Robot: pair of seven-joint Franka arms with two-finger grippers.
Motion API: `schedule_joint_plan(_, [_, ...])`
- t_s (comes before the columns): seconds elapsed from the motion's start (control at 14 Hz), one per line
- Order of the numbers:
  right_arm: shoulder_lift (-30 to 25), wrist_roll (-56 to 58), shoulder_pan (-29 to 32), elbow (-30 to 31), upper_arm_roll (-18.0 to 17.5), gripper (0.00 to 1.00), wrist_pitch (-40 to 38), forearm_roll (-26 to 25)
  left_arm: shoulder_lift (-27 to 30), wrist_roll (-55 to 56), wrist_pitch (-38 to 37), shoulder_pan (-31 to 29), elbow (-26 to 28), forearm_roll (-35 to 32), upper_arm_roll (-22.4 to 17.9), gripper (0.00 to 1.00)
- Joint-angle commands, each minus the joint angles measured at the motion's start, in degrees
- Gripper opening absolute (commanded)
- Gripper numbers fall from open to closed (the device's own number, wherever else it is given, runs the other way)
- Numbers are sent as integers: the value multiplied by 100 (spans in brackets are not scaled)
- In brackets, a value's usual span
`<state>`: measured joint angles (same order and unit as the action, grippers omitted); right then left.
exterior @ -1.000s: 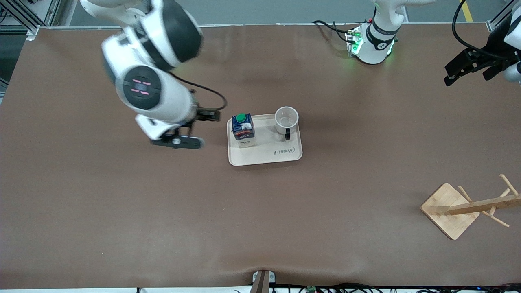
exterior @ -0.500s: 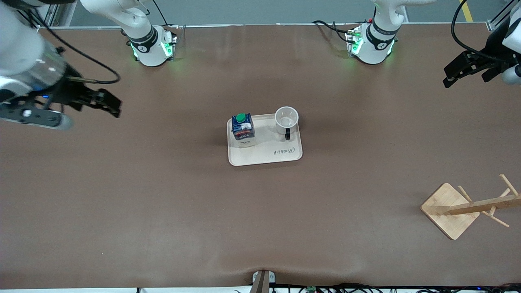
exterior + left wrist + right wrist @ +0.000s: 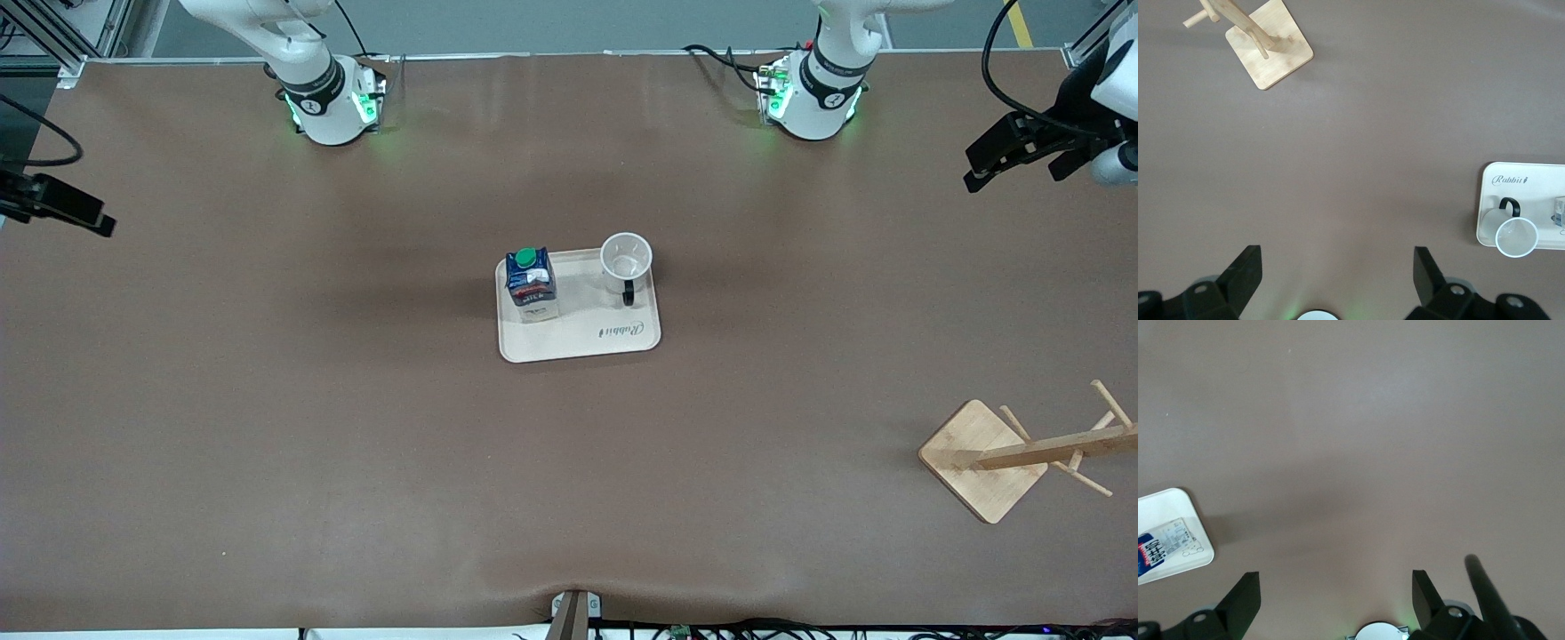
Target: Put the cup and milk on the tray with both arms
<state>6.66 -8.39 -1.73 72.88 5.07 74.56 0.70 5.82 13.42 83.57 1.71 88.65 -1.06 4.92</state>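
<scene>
The cream tray (image 3: 578, 345) lies at the middle of the table. On it stand the milk (image 3: 531, 283), toward the right arm's end, and the white cup (image 3: 626, 258), toward the left arm's end, its black handle facing the front camera. My right gripper (image 3: 89, 218) hangs open over the table's edge at the right arm's end, with nothing in it. My left gripper (image 3: 972, 171) hangs open and empty over the left arm's end. The left wrist view shows its gripper (image 3: 1337, 273), the tray (image 3: 1511, 193) and the cup (image 3: 1516, 237). The right wrist view shows its gripper (image 3: 1336, 597), the tray (image 3: 1165, 507) and the milk (image 3: 1161, 550).
A wooden rack (image 3: 982, 458) with pegs stands upright on its square base near the front camera at the left arm's end, and the rack (image 3: 1268, 43) also shows in the left wrist view. Cables run along the table's front edge.
My right arm has swung from beside the tray out to the right arm's end of the table, open all along. The left gripper has barely shifted. Milk and cup have not moved.
</scene>
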Motion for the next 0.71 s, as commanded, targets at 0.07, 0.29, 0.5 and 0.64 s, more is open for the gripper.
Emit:
schedule_joint_plan(0.07, [-1172,66,199,1786,-103,100,952,-97,-37,56,-7,14,-76,9,61,100])
schedule_joint_plan(0.29, [-1676,83,279,2635,-103,100,1422,-97,-37,47,-95,5,-76,-9,61,100])
schedule_joint_plan(0.5, [-1650,292,392,2600,-94,100,1386,-132,-45,-14,-165,-21,-111,-18,61,100])
schedule_joint_plan(0.64, [-1458,698,445,2163,-86,100,1386,-185,-63,-15,-165,-30,-120,-26,61,100])
